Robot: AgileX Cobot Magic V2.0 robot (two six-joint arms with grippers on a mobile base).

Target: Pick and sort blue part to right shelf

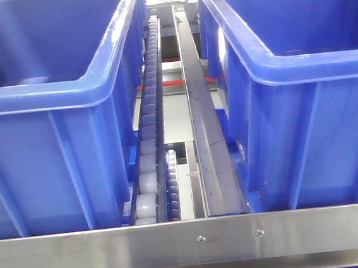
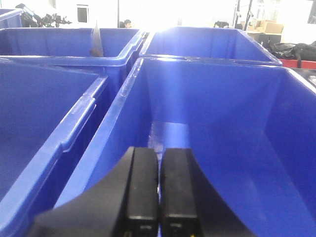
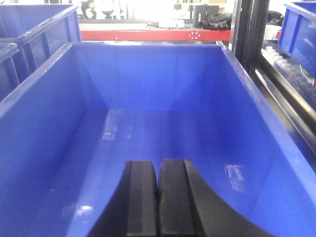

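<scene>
Front-facing view: two large blue plastic bins, one at left (image 1: 51, 121) and one at right (image 1: 303, 109), flank a white roller track (image 1: 150, 149) and a grey metal rail (image 1: 206, 138), with a steel bar (image 1: 189, 240) across the foreground. Left wrist view: left pincer (image 2: 159, 197) pressed closed, holding nothing, above a blue bin (image 2: 247, 148). Right wrist view: right pincer (image 3: 158, 202) likewise closed and empty-handed over a blue bin (image 3: 148, 98); blue part visible in no view.
</scene>
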